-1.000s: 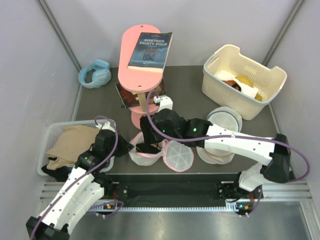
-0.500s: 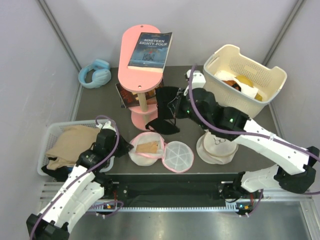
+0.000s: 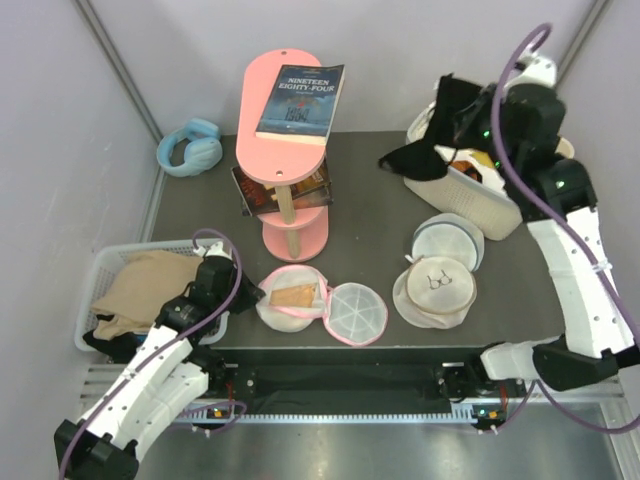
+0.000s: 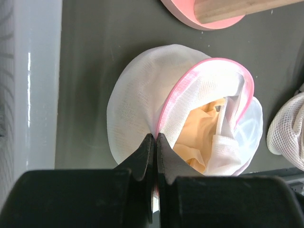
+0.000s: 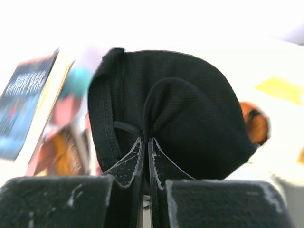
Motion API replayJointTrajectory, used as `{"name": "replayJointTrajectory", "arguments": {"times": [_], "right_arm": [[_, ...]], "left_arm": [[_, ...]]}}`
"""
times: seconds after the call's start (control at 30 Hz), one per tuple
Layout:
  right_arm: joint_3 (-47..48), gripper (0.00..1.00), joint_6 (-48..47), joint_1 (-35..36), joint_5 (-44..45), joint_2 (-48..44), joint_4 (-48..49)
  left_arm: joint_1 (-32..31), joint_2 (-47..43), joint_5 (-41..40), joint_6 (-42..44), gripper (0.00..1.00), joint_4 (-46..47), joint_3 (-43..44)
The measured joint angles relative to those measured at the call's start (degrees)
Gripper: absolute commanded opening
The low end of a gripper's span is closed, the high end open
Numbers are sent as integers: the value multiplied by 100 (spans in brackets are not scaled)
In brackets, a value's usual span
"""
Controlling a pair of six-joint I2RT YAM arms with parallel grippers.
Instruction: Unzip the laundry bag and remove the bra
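Mid-removal: pins unzipped laundry bag [image 3: 292, 297] at 6 o'clock in clamped left gripper [image 4: 155, 142]; holds black bra [image 3: 425, 150] by basket [image 3: 530, 150] edge at 1 o'clock in closed right gripper [image 5: 146, 142]. Leaves beige bra [image 4: 199, 133] inside; calls next for release, then return.

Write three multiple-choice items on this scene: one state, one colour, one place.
1. The pink-trimmed bag is: A zipped; B open; C folded flat.
2. The garment in the right pincer is: A beige; B blue; C black.
3. The book lies: A atop the pink stand; B inside the bag; C in the right pincer.
Key: 1 B, its lid lies flipped aside, with beige cloth showing inside; 2 C, black fabric fills the wrist view; 3 A, its cover faces up on the stand's top.
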Motion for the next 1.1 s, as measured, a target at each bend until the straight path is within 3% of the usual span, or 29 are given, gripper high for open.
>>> {"name": "replayJointTrajectory", "arguments": {"times": [0.17, 0.33, 0.6, 1.03, 1.1], "right_arm": [[1233, 0, -170, -1456, -748, 772, -195], [1394, 0, -210, -2221, -1169, 1318, -282], [1327, 0, -304, -2885, -1346, 1705, -396], [929, 0, -516, -3351, -1419, 1770, -291], [831, 8, -516, -3410, -1377, 1801, -289]], "left_arm": [[0, 151, -140, 0, 0, 11, 85], [0, 247, -223, 9, 0, 13, 173], [0, 352, -540, 68, 0, 74, 328], [0, 608, -682, 35, 0, 289, 330], [0, 638, -682, 22, 0, 356, 330]]}}
